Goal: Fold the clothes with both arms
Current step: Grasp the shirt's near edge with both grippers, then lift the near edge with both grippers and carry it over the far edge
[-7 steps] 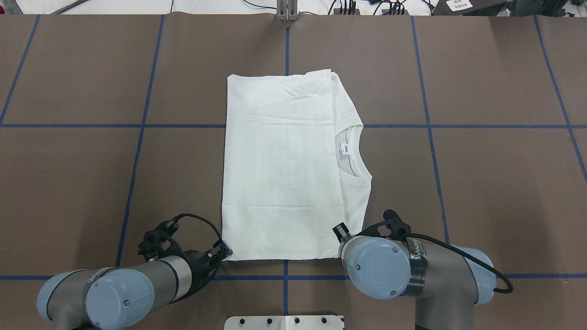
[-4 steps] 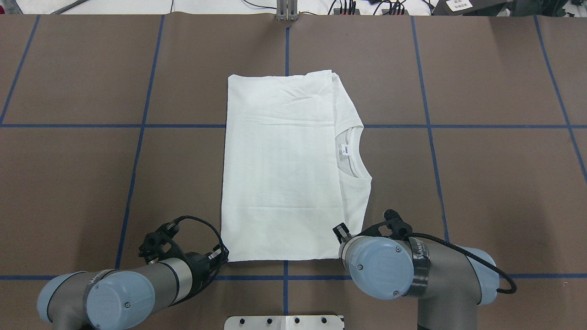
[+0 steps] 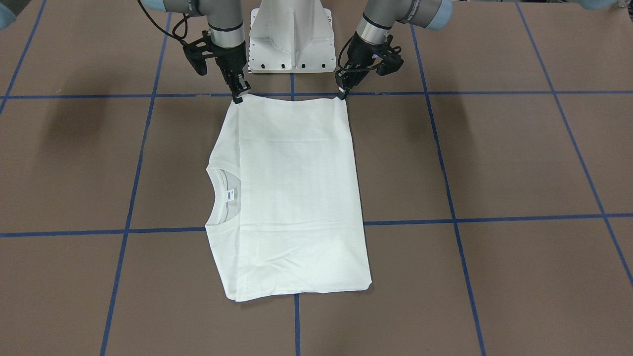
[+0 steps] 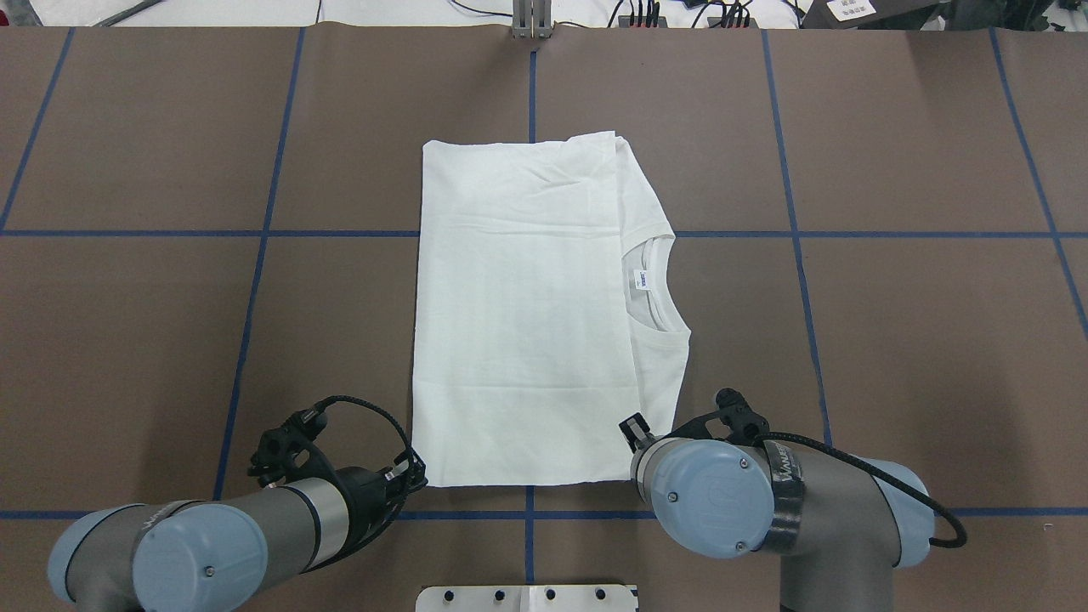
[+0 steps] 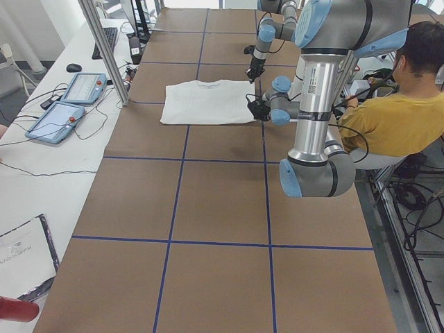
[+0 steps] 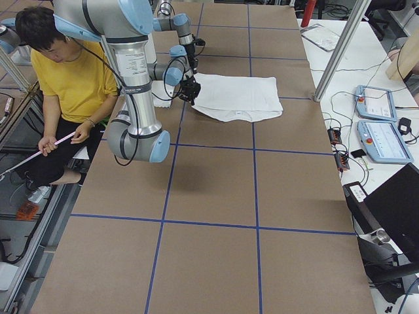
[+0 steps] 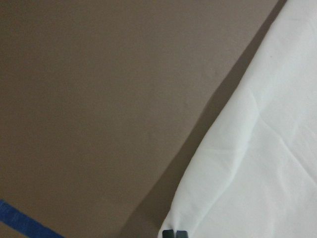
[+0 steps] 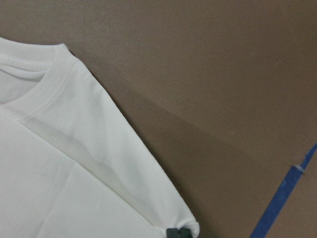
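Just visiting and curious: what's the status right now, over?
Left gripper and right gripper pinched shut on T-shirt near corners. T-shirt folded, flat on table. Nothing seen in the way.

Wrist views crop left end effector and right end effector at T-shirt corners.

Seen from overhead, the T-shirt is soft, matt white cloth, faintly creased, with a thicker seamed collar at its 3 o'clock edge, on a table cover of dull brown, paper-like sheet lined with smooth blue tape. My left arm at 7 o'clock and right arm at 5 o'clock are satin grey metal with smooth light-blue caps; my left gripper and right gripper look matt black plastic.
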